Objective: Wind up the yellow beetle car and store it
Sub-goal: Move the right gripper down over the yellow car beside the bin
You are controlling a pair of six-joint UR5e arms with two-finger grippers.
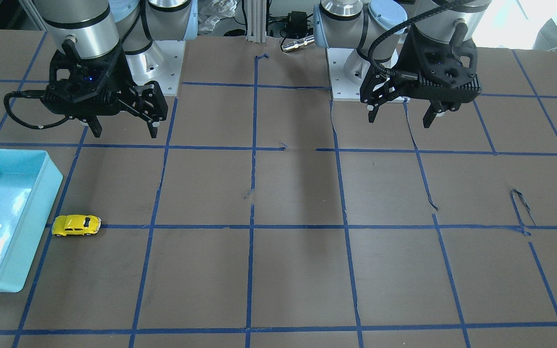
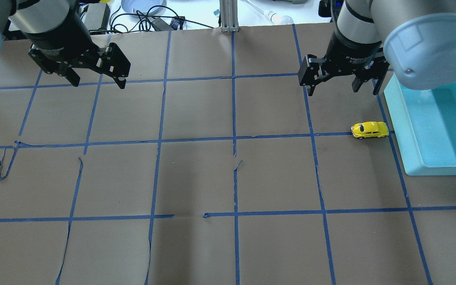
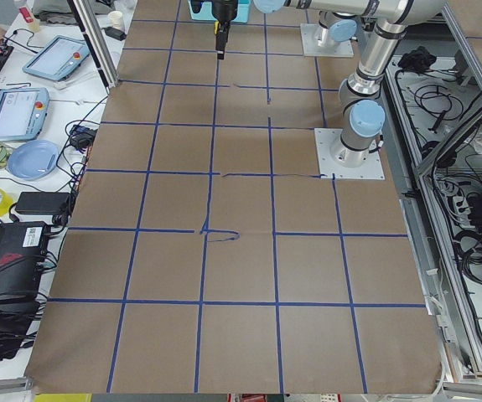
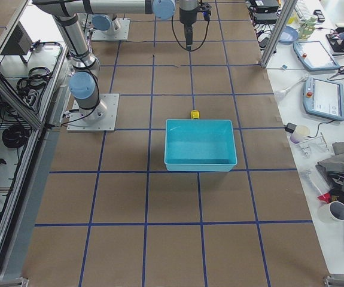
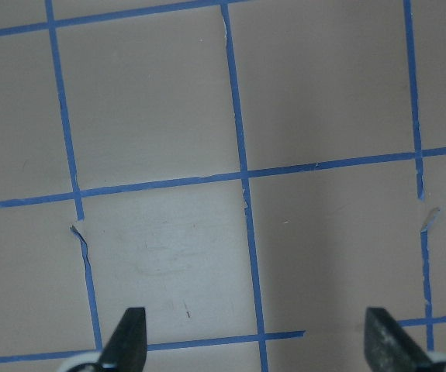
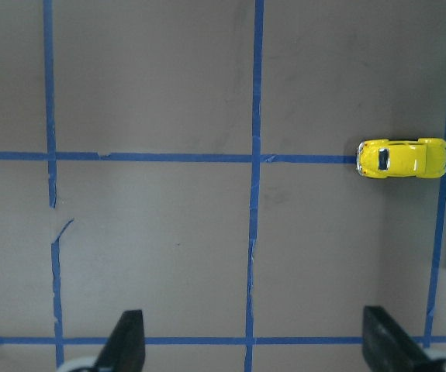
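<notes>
One light-blue bin (image 2: 400, 118) stands on the surface (image 2: 196, 178), at the robot's right side. The views into it show its glossy floor and walls.

One yellow car (image 2: 369, 130) sits on its wheels on the surface, outside the bin and just beside its long wall, with a small gap between them. It lies along a strip of blue tape (image 2: 275, 137), one end toward the bin.

There are two arms, each with one tool. The right tool (image 2: 333, 90) hangs above the surface with its fingers (image 6: 126, 345) spread wide and nothing between them. It is near the car but clear of it, on the robot's side of it. The left tool (image 2: 98, 84) hangs well apart from both car and bin. Its fingers (image 5: 129, 341) are spread just as wide and grip nothing.

Each tool's collar carries white lettering, too small to read. The tape marks the brown surface into a grid of squares.
</notes>
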